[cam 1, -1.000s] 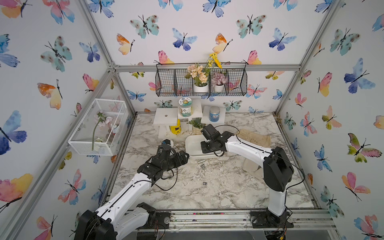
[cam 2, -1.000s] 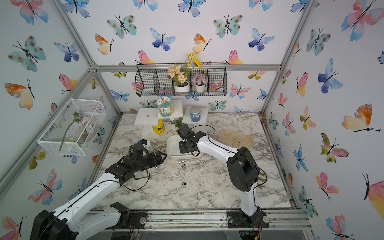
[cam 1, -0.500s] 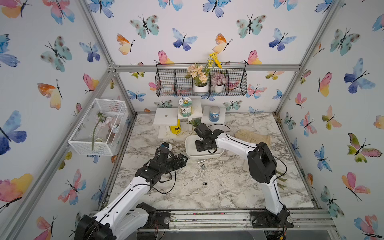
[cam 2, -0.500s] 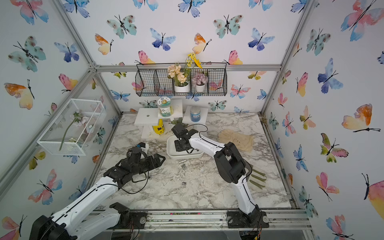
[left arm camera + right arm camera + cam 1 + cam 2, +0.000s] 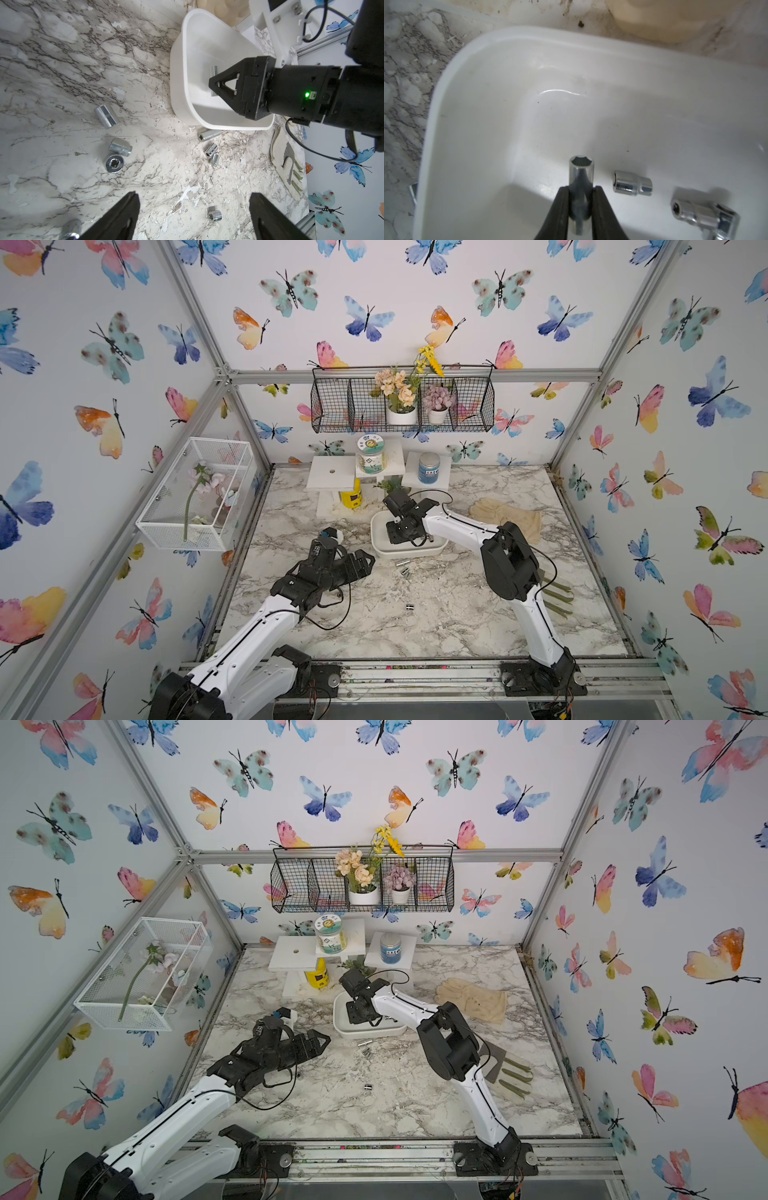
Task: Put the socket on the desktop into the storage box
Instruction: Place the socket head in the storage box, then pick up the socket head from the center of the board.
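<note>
The right claw (image 5: 581, 188) grips a slim chrome socket (image 5: 581, 170) at mid-length, directly above the glossy white storage box (image 5: 529, 33) floor; the left claw (image 5: 193, 195) gapes wide, empty.

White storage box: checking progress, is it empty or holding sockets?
Not empty: loose chrome sockets lie in the white storage box; the right claw clamps another socket.

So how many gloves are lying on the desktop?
2. A beige glove lies back right, beyond the right arm; a grey-green glove lies nearer the front, partly hidden by that arm. No others show.
</note>
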`<action>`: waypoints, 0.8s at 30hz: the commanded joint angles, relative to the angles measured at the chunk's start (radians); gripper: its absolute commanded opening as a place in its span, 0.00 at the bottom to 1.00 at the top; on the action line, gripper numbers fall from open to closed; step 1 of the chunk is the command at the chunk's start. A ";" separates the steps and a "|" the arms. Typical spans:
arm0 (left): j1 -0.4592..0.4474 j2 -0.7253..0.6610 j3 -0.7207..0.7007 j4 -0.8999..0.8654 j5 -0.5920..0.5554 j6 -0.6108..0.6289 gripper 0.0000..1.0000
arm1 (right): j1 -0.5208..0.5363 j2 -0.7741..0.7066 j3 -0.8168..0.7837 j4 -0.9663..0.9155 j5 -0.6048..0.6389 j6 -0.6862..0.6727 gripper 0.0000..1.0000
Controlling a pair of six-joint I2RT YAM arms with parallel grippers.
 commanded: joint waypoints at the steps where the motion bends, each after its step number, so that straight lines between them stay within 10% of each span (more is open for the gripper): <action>1: 0.007 -0.002 -0.007 0.009 0.022 -0.005 0.88 | 0.004 0.016 0.021 -0.028 0.012 -0.001 0.21; 24: 0.007 0.058 0.020 0.021 0.033 -0.006 0.87 | 0.004 -0.213 -0.165 0.027 -0.020 0.031 0.42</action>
